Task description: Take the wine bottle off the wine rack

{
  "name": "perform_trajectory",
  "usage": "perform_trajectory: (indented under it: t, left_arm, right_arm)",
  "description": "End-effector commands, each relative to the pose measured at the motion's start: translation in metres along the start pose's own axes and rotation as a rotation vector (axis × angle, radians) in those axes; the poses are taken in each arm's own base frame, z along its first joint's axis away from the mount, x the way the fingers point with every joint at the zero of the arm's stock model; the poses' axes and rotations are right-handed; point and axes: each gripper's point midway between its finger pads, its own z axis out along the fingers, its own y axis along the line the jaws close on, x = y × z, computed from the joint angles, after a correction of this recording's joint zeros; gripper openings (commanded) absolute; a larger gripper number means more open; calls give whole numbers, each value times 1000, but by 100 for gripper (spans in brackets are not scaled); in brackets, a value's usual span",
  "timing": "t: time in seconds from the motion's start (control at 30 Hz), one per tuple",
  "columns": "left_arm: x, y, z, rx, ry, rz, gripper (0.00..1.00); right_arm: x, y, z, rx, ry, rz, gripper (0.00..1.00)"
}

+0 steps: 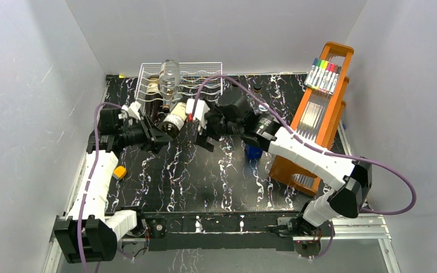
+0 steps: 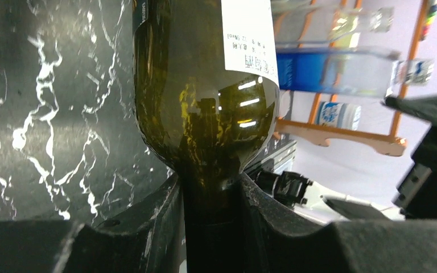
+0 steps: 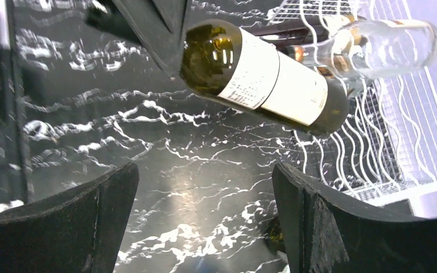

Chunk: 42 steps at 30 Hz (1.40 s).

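Observation:
A dark green wine bottle (image 1: pixel 173 120) with a white label hangs tilted in front of the silver wire wine rack (image 1: pixel 205 71), its base end close to the rack's front. My left gripper (image 1: pixel 155 136) is shut on the bottle's neck; in the left wrist view the fingers (image 2: pixel 159 222) clamp the neck below the shoulder of the bottle (image 2: pixel 205 102). My right gripper (image 1: pixel 205 141) is open and empty just right of the bottle. In the right wrist view the bottle (image 3: pixel 262 77) lies above the open gripper (image 3: pixel 205 216), with the rack (image 3: pixel 375 142) at the right.
A clear empty bottle (image 1: pixel 170 74) lies on top of the rack, and another dark bottle rests in it. A tall orange wooden rack (image 1: pixel 318 114) with coloured markers stands at the right. A blue object (image 1: pixel 254 151) and a small orange object (image 1: pixel 119 172) sit on the black marbled table.

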Motion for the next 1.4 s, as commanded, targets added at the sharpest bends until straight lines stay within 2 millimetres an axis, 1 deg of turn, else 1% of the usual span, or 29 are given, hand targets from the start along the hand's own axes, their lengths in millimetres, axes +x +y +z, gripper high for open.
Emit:
perform_trajectory:
  t: [0.0,0.03,0.13,0.2,0.27,0.43,0.53,0.57,0.7,0.77,0.87,0.9,0.97,1.0,1.07,1.1,1.13,1.17,1.2,1.23,1.27,1.3,1.33,1.37]
  left_arm:
    - [31,-15,-10,75,39,106,0]
    - [36,-14,-10,75,51,110,0]
    - [49,-10,-10,70,86,122,0]
    - [53,-8,-10,59,104,129,0]
    - [58,-7,-10,54,118,139,0]
    - [65,-8,-8,48,161,150,0]
    - [65,-6,-8,23,176,170,0]
    - [66,-7,-8,20,181,176,0]
    - [65,-12,-8,25,195,186,0]
    - [66,-12,-7,27,204,180,0]
    - [67,-11,-7,21,218,175,0]
    - [68,-10,-7,20,222,174,0]
    - [68,-10,-7,20,227,171,0]
    - [67,-10,-7,18,226,170,8]
    - [65,-13,-7,26,225,179,22]
    - [62,-17,-9,32,217,196,33]
    - [60,-20,-10,33,207,209,44]
    - [52,-26,-13,35,177,254,61]
    - [43,-29,-17,20,138,298,78]
    - [33,-34,-20,6,97,348,86]
    - [22,-36,-25,-28,44,384,91]
    - [15,-39,-28,-37,0,412,92]
    - [8,-47,-32,-20,-64,447,92]
    - [0,-50,-35,-20,-131,476,90]
  right_arm:
    - [-10,-6,21,-12,-134,-348,98]
    - [0,-4,29,-25,-121,-380,98]
    - [15,4,51,-85,-124,-454,98]
    - [20,10,61,-116,-149,-501,98]
    - [22,11,71,-121,-169,-524,98]
    - [40,32,92,-239,-151,-572,98]
    - [52,45,103,-299,-128,-602,98]
    - [53,45,106,-299,-122,-609,98]
    - [70,46,125,-291,-96,-618,98]
    - [72,46,130,-279,-93,-628,98]
    - [72,42,130,-225,-114,-647,98]
    - [73,42,129,-215,-118,-648,97]
    - [71,44,128,-211,-136,-633,91]
    - [70,47,126,-218,-149,-617,85]
    - [70,55,124,-242,-179,-594,68]
    - [68,58,121,-239,-202,-581,60]
    - [62,58,116,-220,-231,-560,56]
    - [56,56,112,-182,-275,-515,47]
    - [54,56,107,-158,-301,-463,43]
    - [53,53,102,-133,-326,-381,40]
    - [55,50,98,-115,-342,-312,39]
    - [55,44,97,-76,-343,-257,39]
    - [56,36,95,-36,-333,-179,39]
    - [56,28,93,7,-328,-109,39]
